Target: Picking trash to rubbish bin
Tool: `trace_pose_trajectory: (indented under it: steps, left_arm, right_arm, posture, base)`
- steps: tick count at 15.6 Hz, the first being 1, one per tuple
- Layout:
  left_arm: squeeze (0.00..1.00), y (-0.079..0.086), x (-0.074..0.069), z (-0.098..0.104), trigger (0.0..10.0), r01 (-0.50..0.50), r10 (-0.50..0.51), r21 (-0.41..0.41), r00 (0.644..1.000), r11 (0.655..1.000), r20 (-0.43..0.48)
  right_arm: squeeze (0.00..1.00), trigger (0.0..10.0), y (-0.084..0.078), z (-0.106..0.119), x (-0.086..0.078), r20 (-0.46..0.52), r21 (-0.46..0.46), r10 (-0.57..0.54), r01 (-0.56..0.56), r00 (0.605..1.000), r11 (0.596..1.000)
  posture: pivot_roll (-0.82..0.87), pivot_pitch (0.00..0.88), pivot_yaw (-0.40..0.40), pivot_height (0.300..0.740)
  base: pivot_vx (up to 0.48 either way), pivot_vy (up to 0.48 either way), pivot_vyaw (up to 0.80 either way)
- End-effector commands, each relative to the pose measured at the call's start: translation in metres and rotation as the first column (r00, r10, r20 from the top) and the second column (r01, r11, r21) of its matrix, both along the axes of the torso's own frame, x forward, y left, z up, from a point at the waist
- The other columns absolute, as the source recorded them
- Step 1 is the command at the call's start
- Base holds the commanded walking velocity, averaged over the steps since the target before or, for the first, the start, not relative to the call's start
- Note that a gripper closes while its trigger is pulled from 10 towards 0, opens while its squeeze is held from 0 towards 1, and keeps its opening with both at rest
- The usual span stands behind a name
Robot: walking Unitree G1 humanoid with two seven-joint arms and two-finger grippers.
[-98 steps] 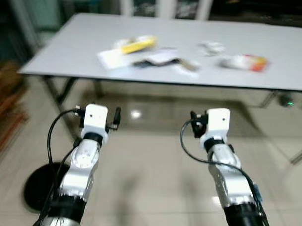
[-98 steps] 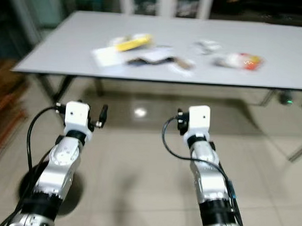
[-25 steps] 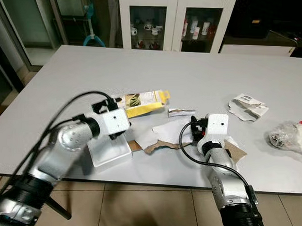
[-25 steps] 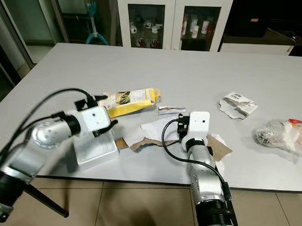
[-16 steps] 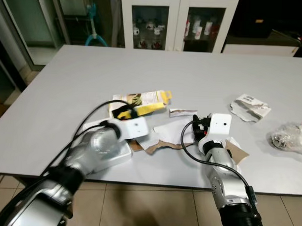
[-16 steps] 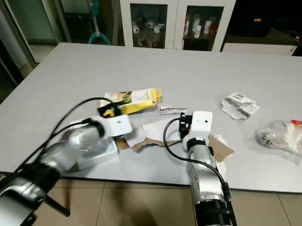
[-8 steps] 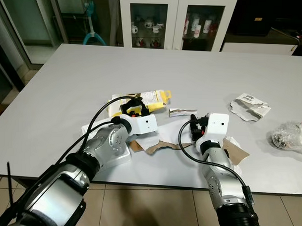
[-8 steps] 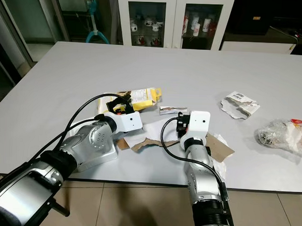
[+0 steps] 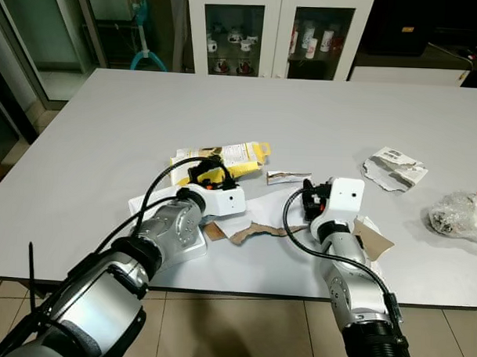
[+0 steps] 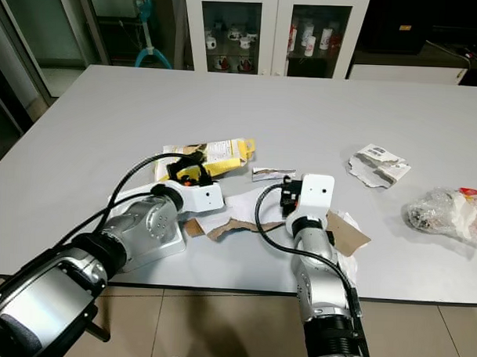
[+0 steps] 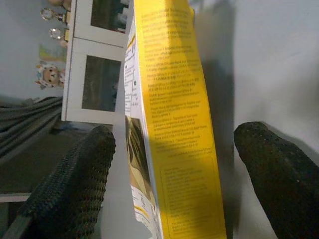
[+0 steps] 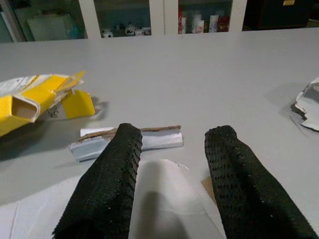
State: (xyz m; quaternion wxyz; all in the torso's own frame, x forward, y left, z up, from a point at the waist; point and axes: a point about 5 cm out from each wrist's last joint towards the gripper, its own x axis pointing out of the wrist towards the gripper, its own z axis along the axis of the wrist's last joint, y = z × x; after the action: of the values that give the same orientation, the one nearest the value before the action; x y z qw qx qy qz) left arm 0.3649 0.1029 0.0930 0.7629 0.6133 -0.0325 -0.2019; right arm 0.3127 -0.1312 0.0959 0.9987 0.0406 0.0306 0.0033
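Observation:
A flattened yellow carton [image 9: 227, 156] lies on the grey table [image 9: 107, 127]. My left gripper [image 9: 207, 173] is right at its near end. In the left wrist view the carton [image 11: 172, 124] runs between my two spread fingers [image 11: 75, 184], so this gripper [image 11: 174, 164] is open around it without pinching. My right gripper [image 9: 310, 198] hovers open over a white paper sheet [image 12: 164, 199], pointing at a small silver strip [image 12: 159, 138]. Nothing lies between its fingers [image 12: 239, 174].
A white flat box [image 9: 181, 239] sits under my left forearm, and torn brown cardboard [image 9: 252, 230] lies beside it. Crumpled white paper [image 9: 392, 168] and a clear plastic bag [image 9: 457, 216] lie to the right. A white glass-door cabinet [image 9: 275, 31] stands behind the table.
My left arm has swung forward across the white box until its gripper reached the yellow carton. The right arm has barely moved.

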Motion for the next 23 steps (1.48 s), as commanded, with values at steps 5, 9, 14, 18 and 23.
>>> trace_pose_trajectory:
  steps: [5, 9, 14, 18, 23]
  left_arm:
    - [0.00, -0.001, 0.005, 0.005, 10.0, -0.069, 0.066, 0.029, 0.993, 0.997, 0.099]
    - [0.00, 0.005, 0.006, 0.003, 10.0, -0.130, 0.124, 0.043, 0.986, 0.991, 0.109]
    - [0.00, 0.019, 0.010, 0.007, 0.0, -0.188, 0.184, 0.033, 0.978, 0.982, 0.100]
    - [0.00, 0.029, 0.012, 0.009, 0.0, -0.216, 0.210, 0.043, 0.972, 0.976, 0.109]
    - [0.00, 0.037, 0.015, 0.015, 0.0, -0.246, 0.240, 0.029, 0.962, 0.969, 0.128]
  right_arm:
    - [0.00, 10.0, -0.003, 0.005, 0.000, 0.012, 0.023, -0.024, 0.024, 1.000, 0.999]
    - [0.00, 10.0, -0.004, 0.008, 0.000, 0.021, 0.027, -0.030, 0.029, 0.999, 0.999]
    - [0.00, 10.0, -0.008, 0.007, -0.002, 0.019, 0.022, -0.043, 0.042, 0.999, 0.999]
    - [0.00, 10.0, -0.007, 0.005, -0.002, 0.002, 0.018, -0.045, 0.045, 0.999, 0.999]
    - [0.00, 10.0, -0.007, 0.004, -0.002, -0.002, 0.020, -0.047, 0.047, 0.999, 0.999]
  posture:
    - [-0.04, 0.000, 0.039, 0.740]
    - [-0.06, 0.000, 0.040, 0.740]
    - [-0.07, 0.000, 0.036, 0.740]
    - [-0.07, 0.000, 0.035, 0.740]
    - [-0.06, 0.000, 0.027, 0.740]
  base:
    - [0.000, 0.000, 0.00]
    - [0.000, 0.000, 0.00]
    - [0.000, 0.000, 0.00]
    - [0.000, 0.000, 0.00]
    - [0.000, 0.000, 0.00]
